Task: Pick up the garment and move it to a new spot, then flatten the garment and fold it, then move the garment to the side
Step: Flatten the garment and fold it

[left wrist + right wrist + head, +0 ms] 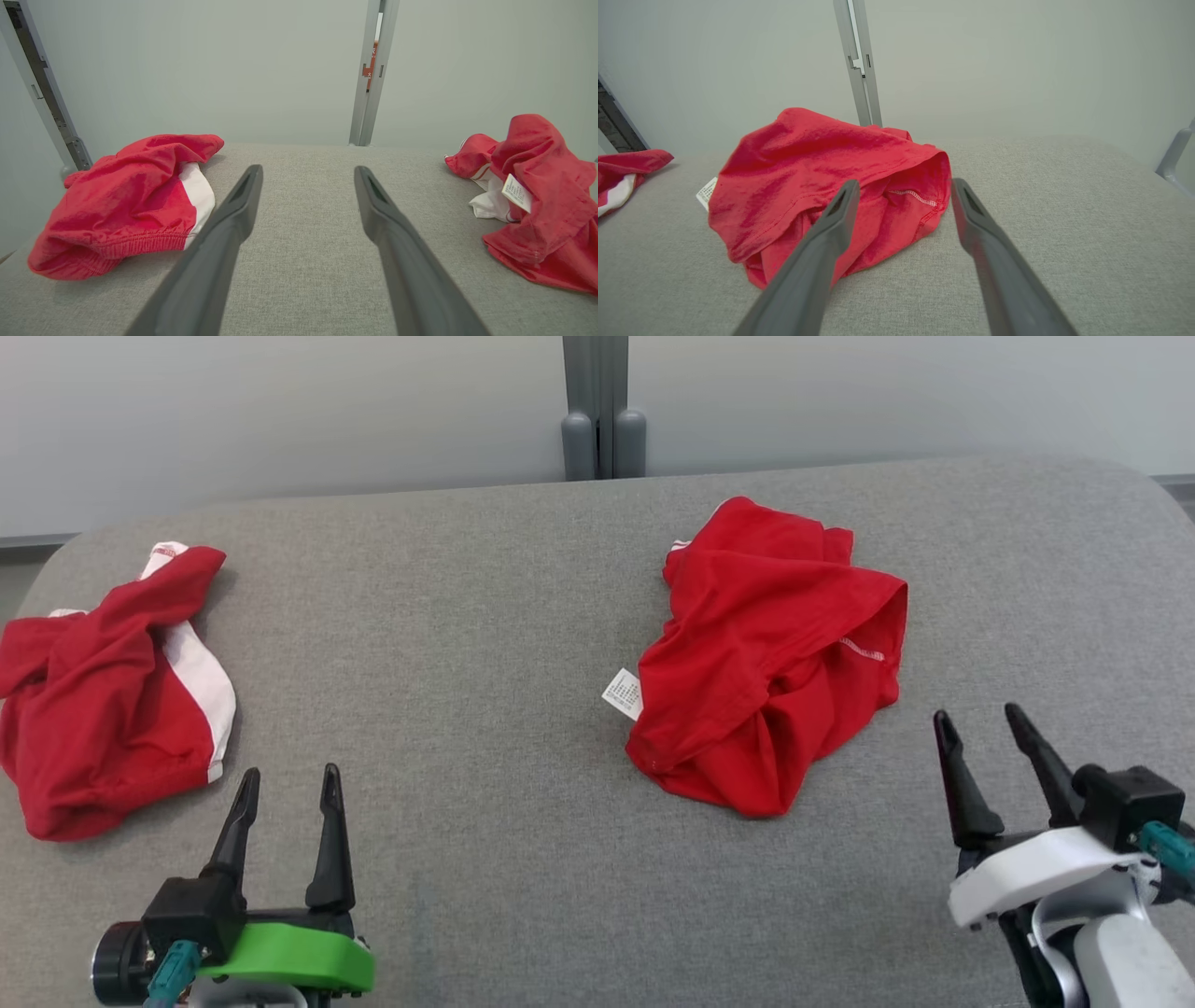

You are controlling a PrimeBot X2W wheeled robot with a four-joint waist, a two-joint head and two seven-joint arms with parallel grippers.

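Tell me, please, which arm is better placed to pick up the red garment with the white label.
Probably the right arm: the right gripper, open, sits close beside that garment, while the left gripper sits nearer the red-and-white garment.

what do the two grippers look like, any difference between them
Both have two long, dark, tapering fingers on a black block with a teal cable plug. The left gripper has a bright green mount; the right gripper has a white mount on a pale forearm.
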